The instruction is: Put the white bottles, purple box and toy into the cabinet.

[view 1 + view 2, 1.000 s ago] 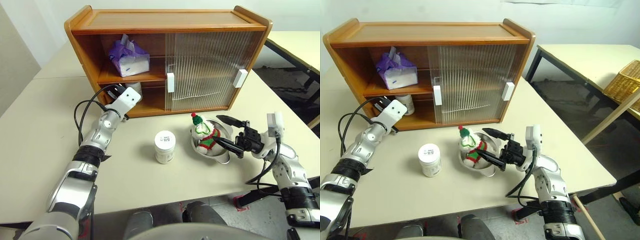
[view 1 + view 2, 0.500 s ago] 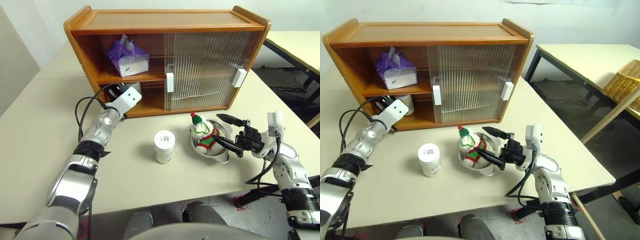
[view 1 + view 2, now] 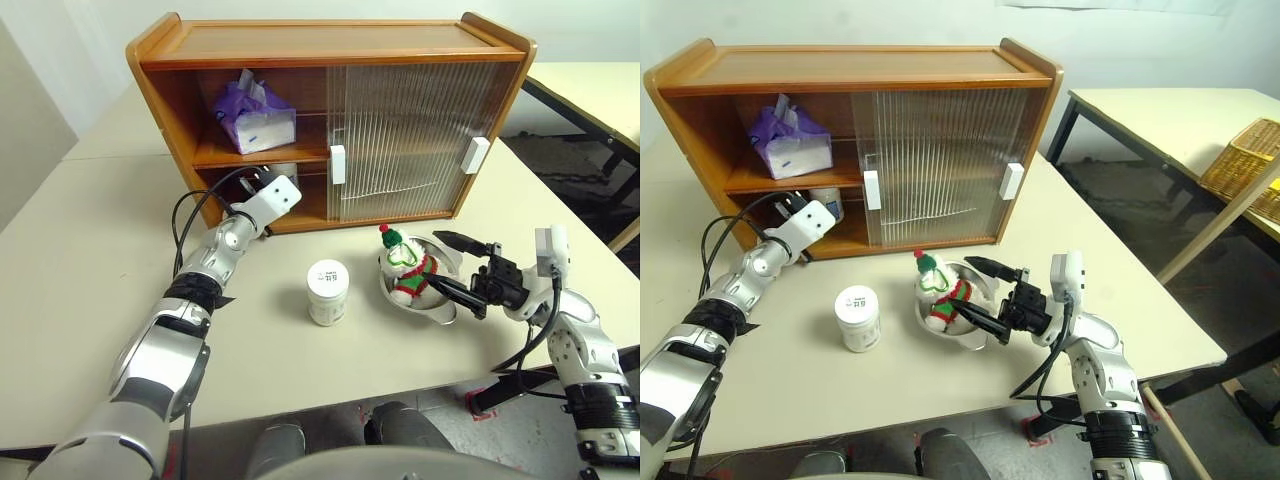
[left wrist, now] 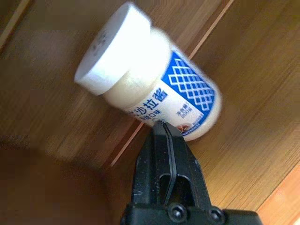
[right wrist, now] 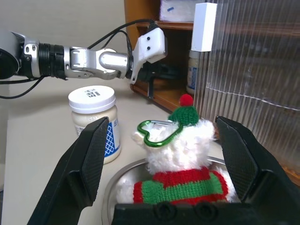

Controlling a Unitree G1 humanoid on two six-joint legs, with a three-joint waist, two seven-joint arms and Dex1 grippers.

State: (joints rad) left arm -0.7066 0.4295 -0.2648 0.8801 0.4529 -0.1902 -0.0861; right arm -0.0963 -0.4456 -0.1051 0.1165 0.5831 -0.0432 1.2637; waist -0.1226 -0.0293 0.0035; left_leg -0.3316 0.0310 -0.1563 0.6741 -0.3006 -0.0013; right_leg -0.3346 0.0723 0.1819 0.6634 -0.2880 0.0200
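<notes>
The brown cabinet [image 3: 330, 45] stands at the back of the table with its left side open. The purple box [image 3: 257, 118] lies on its upper shelf. One white bottle [image 4: 150, 93] stands upright on the lower shelf. My left gripper [image 4: 162, 125] is shut, reaching into that shelf with its tips right at the bottle's label. A second white bottle [image 3: 327, 292] stands on the table in front. The toy [image 3: 405, 272] sits in a steel bowl. My right gripper [image 3: 434, 259] is open at the bowl's right side, its fingers [image 5: 84, 164] flanking the toy without touching it.
The steel bowl [image 3: 440, 308] rests right of the table bottle. Two ribbed sliding doors with white handles [image 3: 340, 165] cover the cabinet's middle and right. A second table with a wicker basket [image 3: 1240, 165] stands off to the right, past the table's edge.
My left arm has swung to the right along the lower shelf opening, its shut gripper pushing the bottle there the same way. The right arm has held still.
</notes>
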